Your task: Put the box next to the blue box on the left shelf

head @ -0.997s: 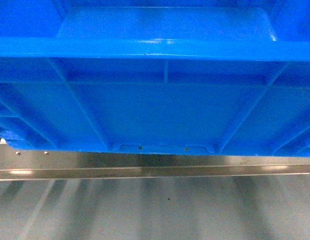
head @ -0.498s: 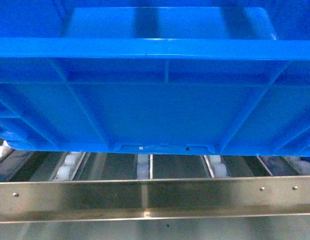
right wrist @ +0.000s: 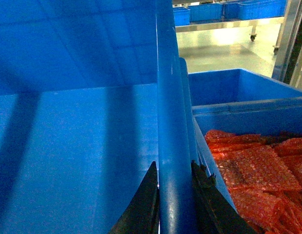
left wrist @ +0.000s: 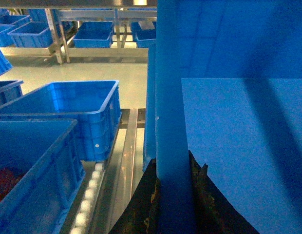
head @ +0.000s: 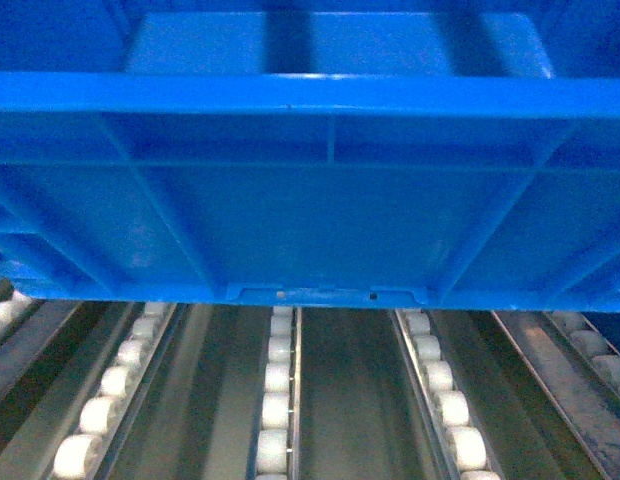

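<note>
- Left gripper (left wrist: 173, 204): dark fingers (left wrist: 141, 207) clamped either side of the left rim of the box (left wrist: 238, 146), pinching the wall.
- Right gripper (right wrist: 174, 204): dark fingers (right wrist: 147, 204) clenched on the right rim of the same box (right wrist: 78, 146), one inside, one outside.
- Box (head: 310, 200): large blue plastic crate, thick flat rim, ribbed outer wall, smooth inner floor; held between both arms above the left shelf (head: 275, 400). The head view shows its near wall filling the upper frame, two small pale dots low at centre. Whether its bottom touches the rollers cannot be told.
- Left shelf: metal rails carrying rows of small white rollers (head: 435, 385), running away beneath the crate.
- Neighbouring blue crate, left side (left wrist: 68, 114): empty, standing on the roller deck, near the held box with a rail gap between.
- Nearer blue crate, far left (left wrist: 29, 180): red contents at its corner.
- Crate on the right (right wrist: 258, 161): just beside the held box, filled with red bubble-wrap packets (right wrist: 253, 170); another blue crate (right wrist: 234, 85) behind it.
- Room: pale green floor (left wrist: 92, 70), metal racking (left wrist: 56, 34) with more blue crates beyond.
</note>
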